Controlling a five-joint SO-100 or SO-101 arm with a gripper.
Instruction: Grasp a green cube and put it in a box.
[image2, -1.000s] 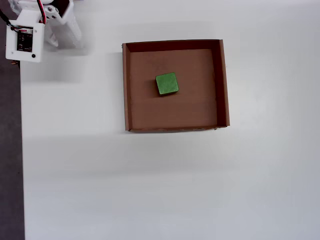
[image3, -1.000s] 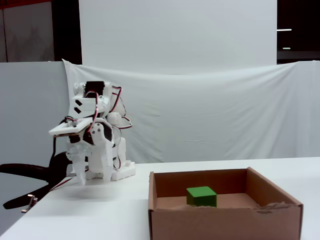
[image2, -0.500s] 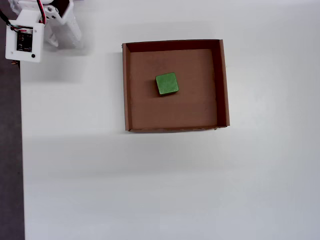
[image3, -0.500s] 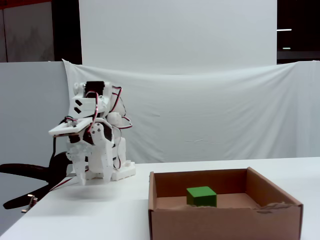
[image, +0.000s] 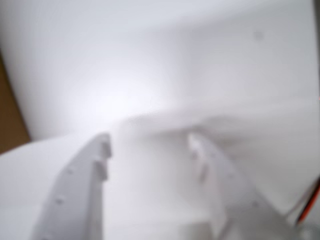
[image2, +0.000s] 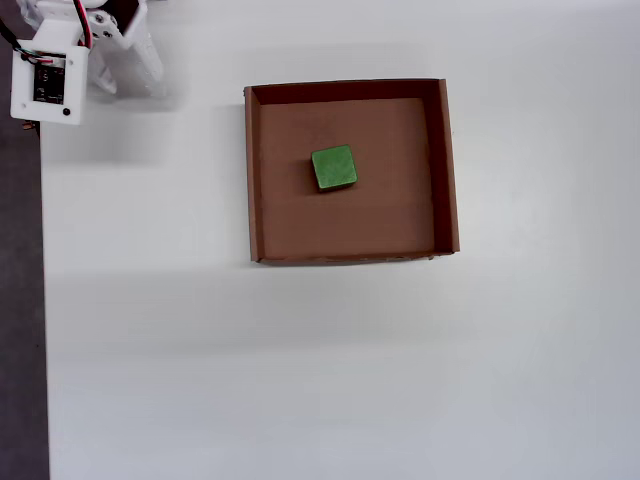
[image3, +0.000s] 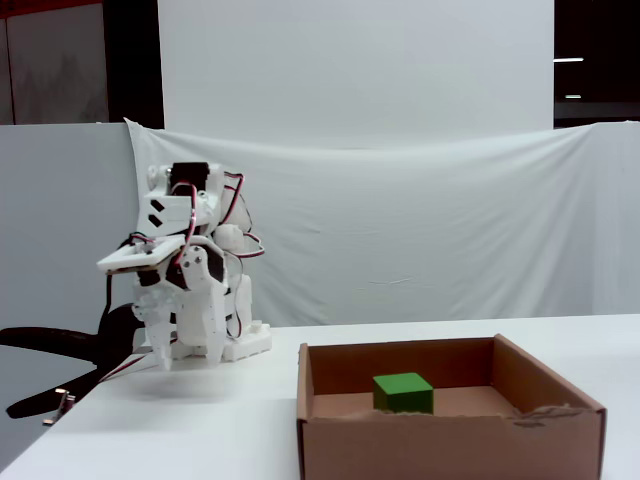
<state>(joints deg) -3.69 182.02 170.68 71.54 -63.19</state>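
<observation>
The green cube (image2: 334, 167) sat flat on the floor of the box (image2: 447, 170), a little toward eleven o'clock from its middle in the overhead view. The jaws (image: 147, 145) stood parted and empty over the white bench (image2: 300, 380), well apart from the box.

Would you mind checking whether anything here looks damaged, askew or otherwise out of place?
One small thing: the box's near wall has a ragged, torn top edge toward the right in the fixed view. Otherwise the cube sits flat in it, and the gripper hangs empty by the arm's base.
</observation>
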